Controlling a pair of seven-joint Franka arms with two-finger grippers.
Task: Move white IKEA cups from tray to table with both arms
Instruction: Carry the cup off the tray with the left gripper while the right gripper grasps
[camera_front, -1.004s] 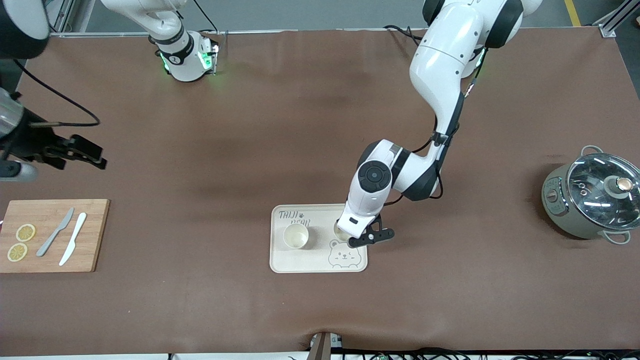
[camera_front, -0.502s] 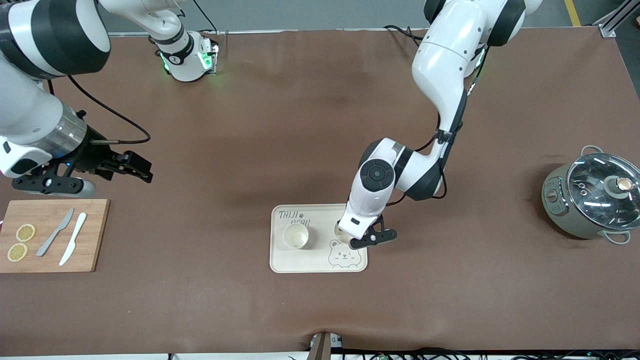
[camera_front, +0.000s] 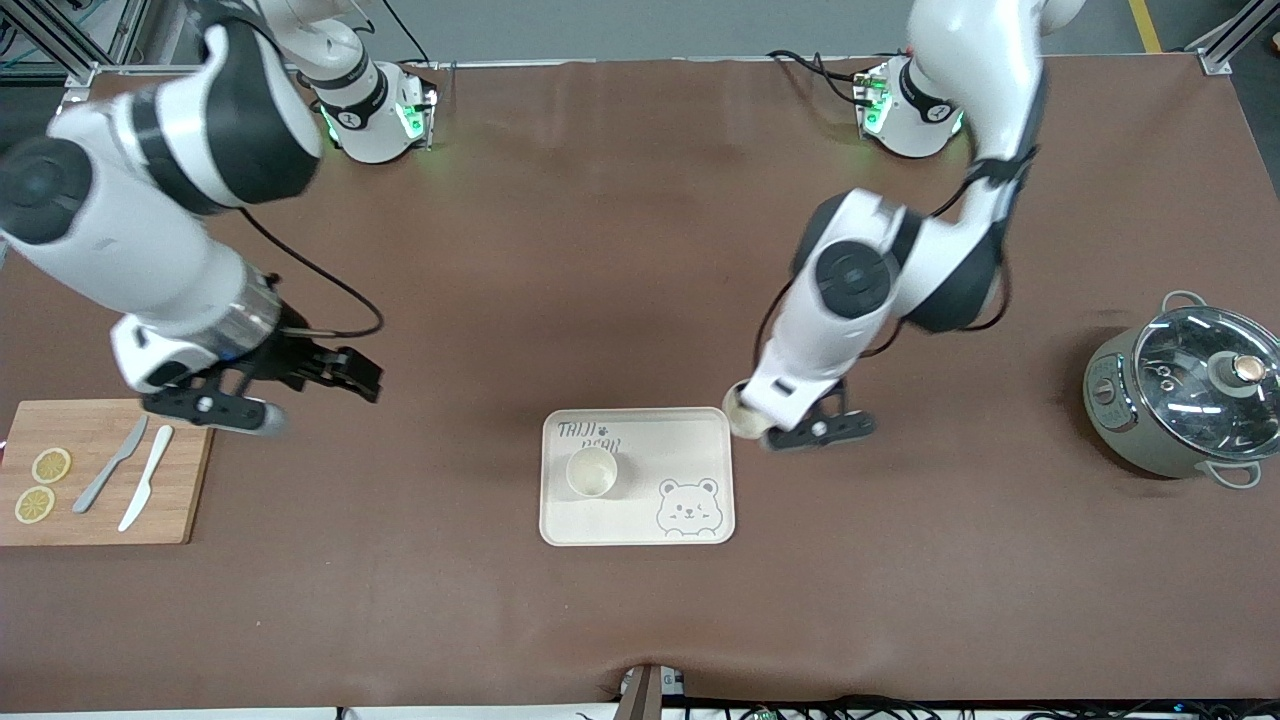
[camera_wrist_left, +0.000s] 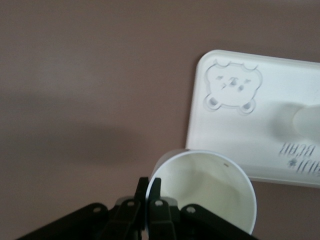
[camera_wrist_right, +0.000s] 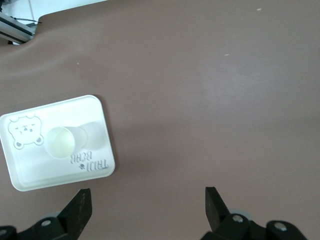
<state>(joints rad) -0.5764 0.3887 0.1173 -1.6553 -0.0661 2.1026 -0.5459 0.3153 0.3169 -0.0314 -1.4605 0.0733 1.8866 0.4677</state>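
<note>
Cream-white cup (camera_wrist_left: 205, 187) is pinched by its rim in the left gripper (camera_front: 790, 425), raised high by the tray (camera_front: 640, 525) corner at that arm's end; this looks like the carry-out step, so lowering to the table (camera_front: 640, 250) comes next. Right gripper (camera_wrist_right: 147, 210) hangs spread and empty, well apart from the second cup (camera_front: 591, 472) in the tray, its likely next target
</note>
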